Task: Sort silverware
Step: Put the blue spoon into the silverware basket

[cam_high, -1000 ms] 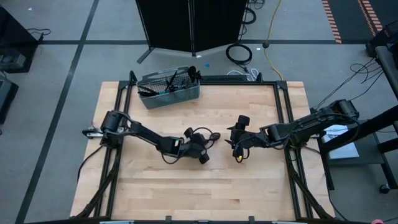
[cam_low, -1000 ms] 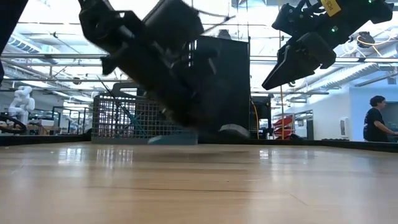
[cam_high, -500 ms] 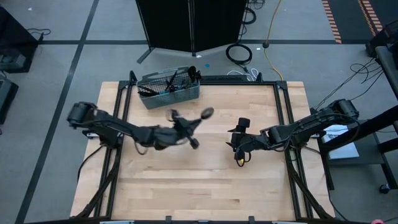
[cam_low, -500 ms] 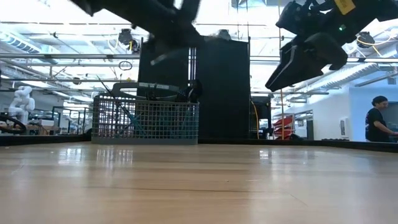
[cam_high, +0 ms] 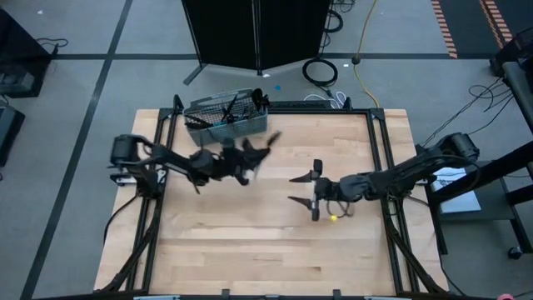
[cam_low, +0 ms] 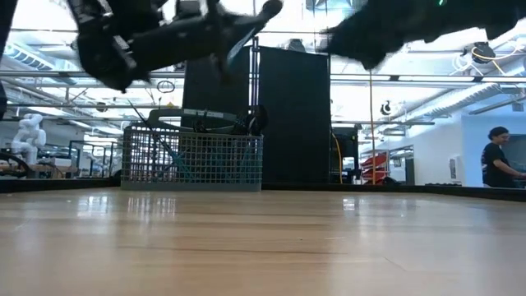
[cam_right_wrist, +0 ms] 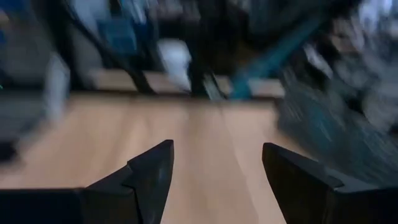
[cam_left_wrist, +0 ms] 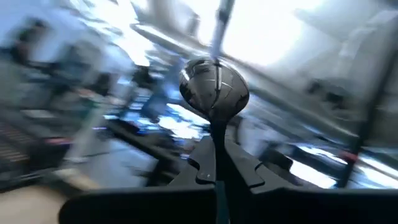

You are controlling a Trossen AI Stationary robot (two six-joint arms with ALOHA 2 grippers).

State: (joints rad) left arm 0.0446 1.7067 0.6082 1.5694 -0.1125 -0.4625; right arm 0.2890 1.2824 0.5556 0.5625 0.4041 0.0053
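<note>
My left gripper (cam_high: 252, 155) hovers above the table near the grey wire basket (cam_high: 226, 125), shut on a spoon (cam_high: 271, 138) whose dark shiny bowl (cam_left_wrist: 214, 90) sticks out past the fingertips. Several more pieces of silverware (cam_high: 236, 107) stand in the basket, with light-blue handles (cam_low: 175, 156) showing through the mesh. The basket rests on its base at the table's far edge. My right gripper (cam_high: 298, 188) hangs open over the middle of the table, fingers pointing toward the table's left and touching nothing. My left gripper pinches the spoon between its two shut fingers (cam_left_wrist: 202, 168) at the thin neck (cam_left_wrist: 216, 138) just behind the bowl. The handle is hidden behind the fingers. The spoon lies along the fingers, lifted clear of the table, its bowl pointing toward the table's right.
Bare wooden tabletop (cam_high: 250, 242) stretches over the near half. A black frame (cam_high: 379, 133) runs along the table's sides. A dark cabinet (cam_low: 292, 115) stands behind the basket. Far off in the room on the right stands a person (cam_low: 497, 160).
My left gripper has risen from the table's middle and swung toward the far edge and the basket, carrying the spoon lifted clear. My right gripper has swung toward the table's left, so its fingers now point left.
</note>
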